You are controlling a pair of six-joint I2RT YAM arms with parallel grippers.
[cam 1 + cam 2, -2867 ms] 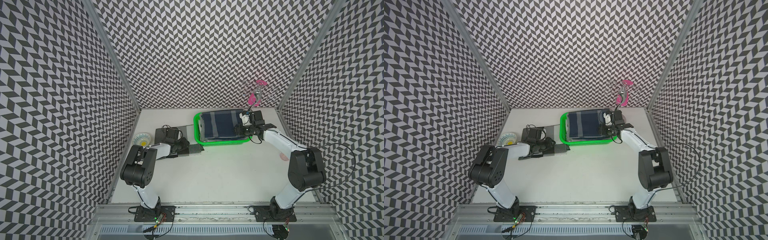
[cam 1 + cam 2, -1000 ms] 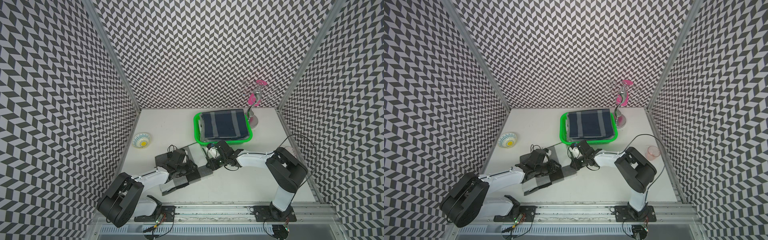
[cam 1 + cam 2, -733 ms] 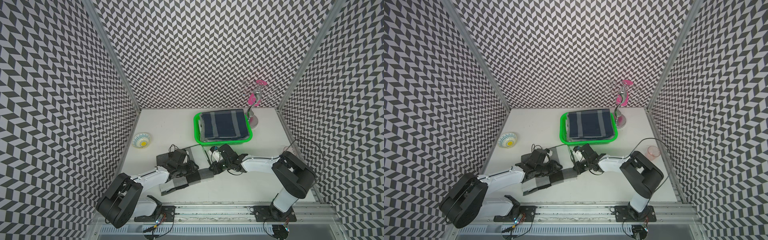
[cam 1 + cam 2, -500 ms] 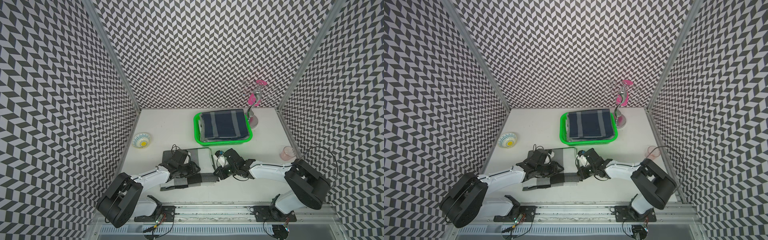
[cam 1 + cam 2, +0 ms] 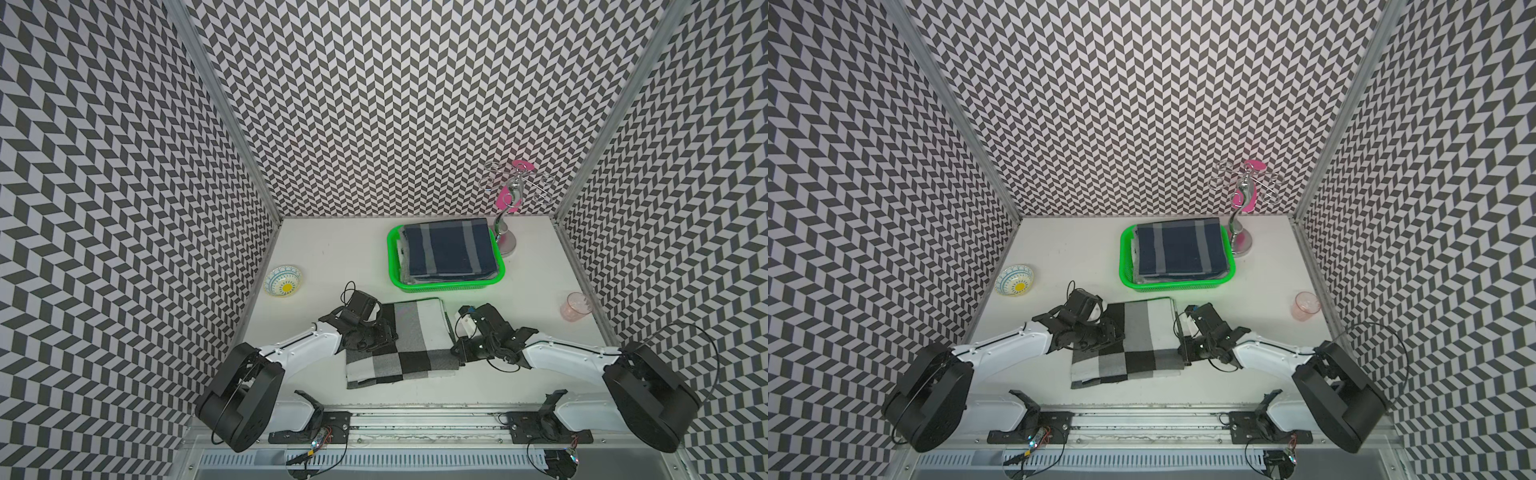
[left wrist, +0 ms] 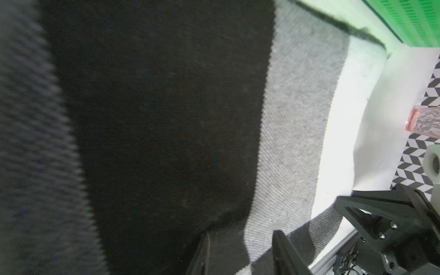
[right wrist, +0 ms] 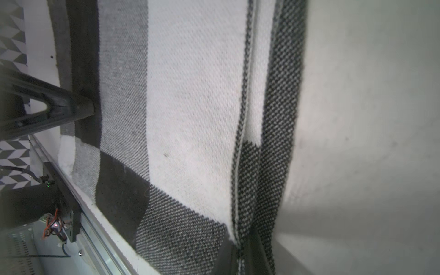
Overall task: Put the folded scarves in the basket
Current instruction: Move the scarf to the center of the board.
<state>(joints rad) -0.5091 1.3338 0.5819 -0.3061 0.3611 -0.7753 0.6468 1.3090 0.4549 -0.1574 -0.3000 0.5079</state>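
**Checked scarf flat on the bench — nothing of it in the basket yet**

You have the checked scarf [image 5: 409, 345] lying flat on the bench [image 5: 324, 257], just in front of the basket [image 5: 451, 286]. A narrow strip of bare bench separates its far edge from the green front wall. The basket is not empty: a navy striped scarf [image 5: 446, 249], folded square, fills nearly all of it. As I read it, the checked one has yet to be folded down, lifted and laid on top — all of that is left to do.

Your right fingers [image 5: 457, 351] are pinched tight on the scarf's edge on their own side. The right wrist view shows the doubled hem running straight into them. Your left fingers [image 5: 385, 333] sit well in from the opposite edge with a clear gap between them, over the cloth and gripping nothing that I can see.

The scarf is a soft twill weave in black, grey and white blocks. It looks limp, so it will likely sag between two pinch points. The basket is rigid plastic, perforated, with rounded corners.
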